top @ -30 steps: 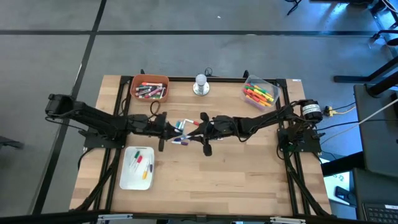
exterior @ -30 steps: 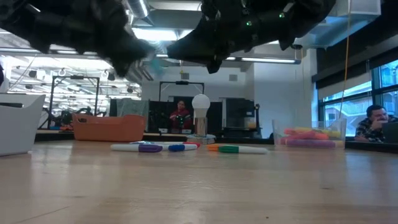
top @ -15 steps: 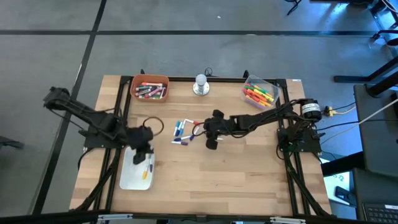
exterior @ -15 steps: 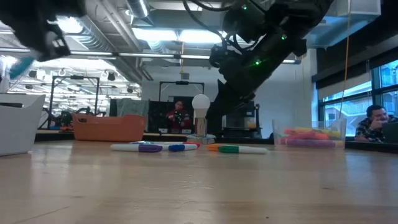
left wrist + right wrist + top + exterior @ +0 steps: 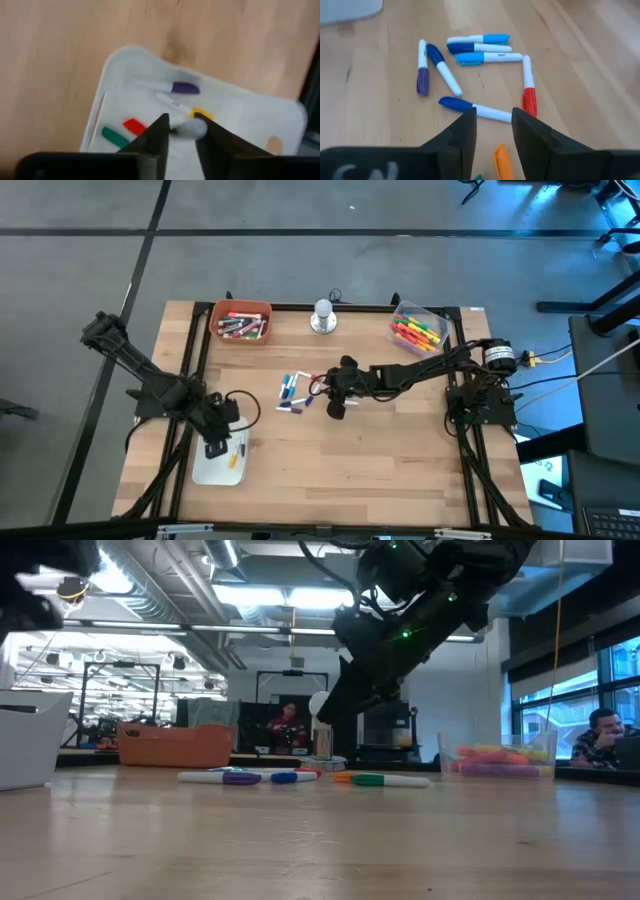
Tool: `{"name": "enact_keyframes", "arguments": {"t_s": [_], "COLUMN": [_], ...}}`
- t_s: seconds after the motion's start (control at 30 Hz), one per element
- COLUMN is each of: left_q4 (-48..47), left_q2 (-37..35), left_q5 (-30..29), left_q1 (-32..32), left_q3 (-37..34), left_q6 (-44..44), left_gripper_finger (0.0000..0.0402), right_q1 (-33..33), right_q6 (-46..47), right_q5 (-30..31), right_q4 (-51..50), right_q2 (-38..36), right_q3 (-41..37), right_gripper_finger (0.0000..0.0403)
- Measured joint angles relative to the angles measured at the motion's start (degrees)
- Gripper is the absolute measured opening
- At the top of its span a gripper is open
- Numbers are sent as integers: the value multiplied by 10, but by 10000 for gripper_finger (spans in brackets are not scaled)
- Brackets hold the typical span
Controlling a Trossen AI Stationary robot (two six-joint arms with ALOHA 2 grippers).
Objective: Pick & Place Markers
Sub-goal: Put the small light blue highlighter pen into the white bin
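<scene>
Left gripper (image 5: 181, 131) over white tray (image 5: 250, 107), fingers parted; a marker (image 5: 189, 129) sits between them, grip uncertain. Right gripper (image 5: 493, 121) released above the loose markers (image 5: 477, 47); orange marker (image 5: 502, 161) partly hidden.

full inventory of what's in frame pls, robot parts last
Loose markers: about nine, blues, purple, red, orange, green; table centre.
White tray: one, front-left; holds a few markers, purple, red, green, yellow caps.
Orange bin: one, back-left, filled with markers.
Clear bin: one, back-right, bright markers inside.
Silver knob-like object: one, back centre.
Wooden table: one.
People: two, seated in the room behind.
Left claw: over the tray, white marker between its fingers.
Right claw: open, empty, above the loose markers.
</scene>
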Motion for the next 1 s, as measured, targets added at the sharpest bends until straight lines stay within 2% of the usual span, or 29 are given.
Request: {"name": "enact_keyframes", "arguments": {"t_s": [0.17, 0.27, 0.43, 0.53, 0.6, 0.67, 0.77, 0.83, 0.9, 1.0], "left_q4": [-8, -12, -10, 10, 43, 118, 286, 361, 374, 345], "left_q2": [18, 11, -13, -23, -18, 4, 64, 118, 169, 231], "left_q5": [17, 14, -84, -169, -195, -217, -229, -221, -202, -185], "left_q1": [17, 47, 101, 131, 149, 175, 231, 261, 283, 312], "left_q3": [-14, -11, 24, 41, 36, 19, -10, -11, -6, 11], "left_q6": [6, 9, 13, 51, 83, 99, 122, 125, 122, 114], "left_gripper_finger": [146, 177, 194, 189, 185, 184, 187, 189, 188, 183], "right_q1": [12, 28, 54, 69, 77, 85, 95, 100, 105, 115], "right_q6": [30, 28, 14, 19, 30, 48, 79, 108, 148, 202], "right_q5": [6, 31, 117, 152, 164, 184, 261, 308, 325, 326], "right_q4": [2, -21, -119, -181, -208, -241, -285, -321, -360, -413], "right_q2": [0, -9, -51, -81, -100, -121, -147, -162, -176, -187], "right_q3": [3, 12, 46, 61, 64, 64, 64, 64, 64, 64], "right_gripper_finger": [124, 124, 124, 124, 124, 124, 124, 124, 124, 124]}}
